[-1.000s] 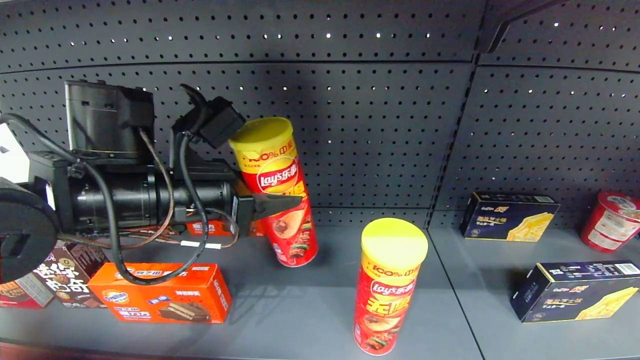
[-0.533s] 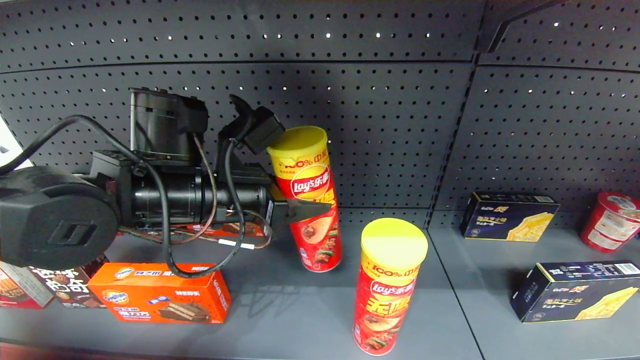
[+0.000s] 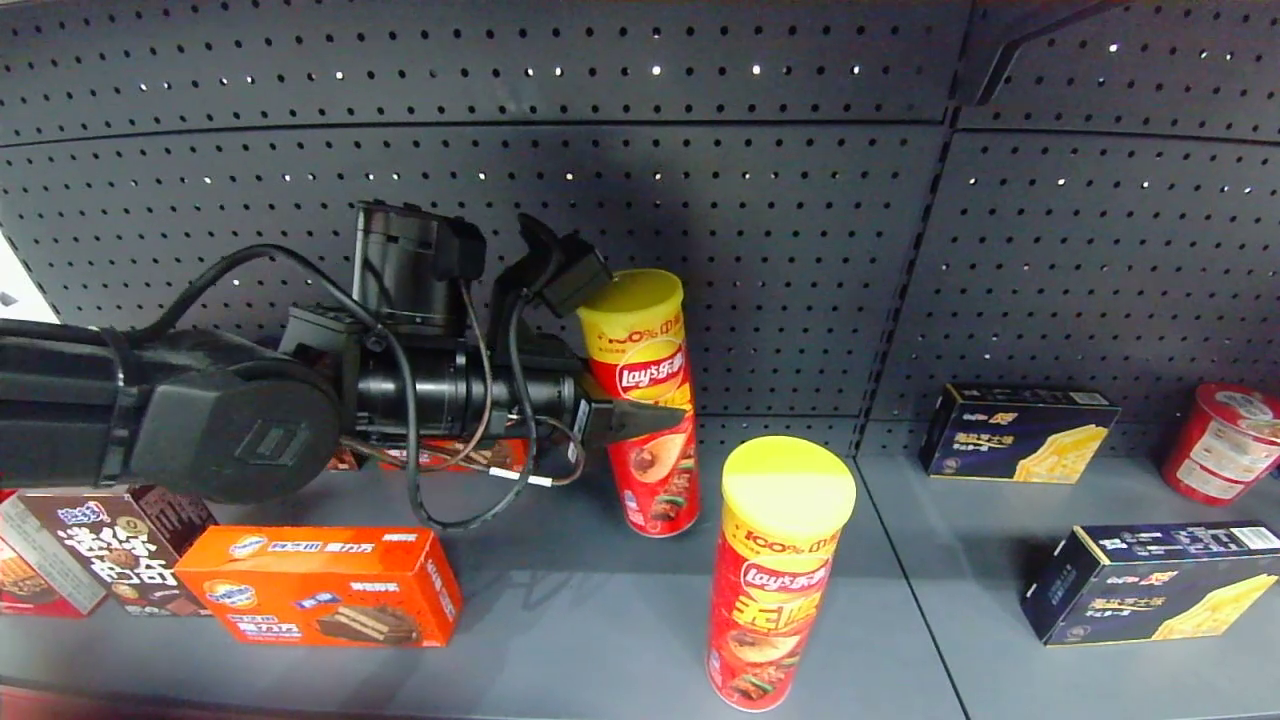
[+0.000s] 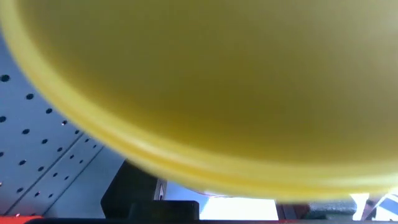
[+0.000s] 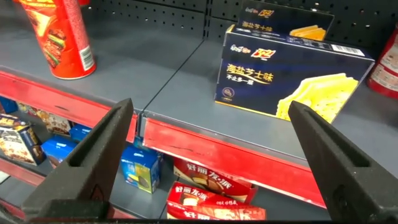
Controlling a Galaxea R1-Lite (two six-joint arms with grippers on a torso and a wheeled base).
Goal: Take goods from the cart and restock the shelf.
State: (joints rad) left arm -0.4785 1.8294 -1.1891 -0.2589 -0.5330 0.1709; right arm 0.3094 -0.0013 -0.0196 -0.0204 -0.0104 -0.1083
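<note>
My left gripper point(image 3: 650, 408) was about half open around the chip can point(image 3: 640, 335). The can stood tall near the shelf's point(image 3: 560, 620) back edge, yellow lid up, its top leaning a bit left. My right gripper point(image 5: 210, 107) was wide apart.

Head view's pretty dim from my seat: the dark pegboard point(image 3: 800, 250) soaks up light, with bright pinpricks shining through some holes. The blue box point(image 3: 1150, 585) drops a soft shadow to its left on the shelf point(image 3: 600, 620). Panel seams bow toward the edges, fisheye style. In the left wrist view there's a blown-out white patch just past the chip can point(image 4: 217, 74).
</note>
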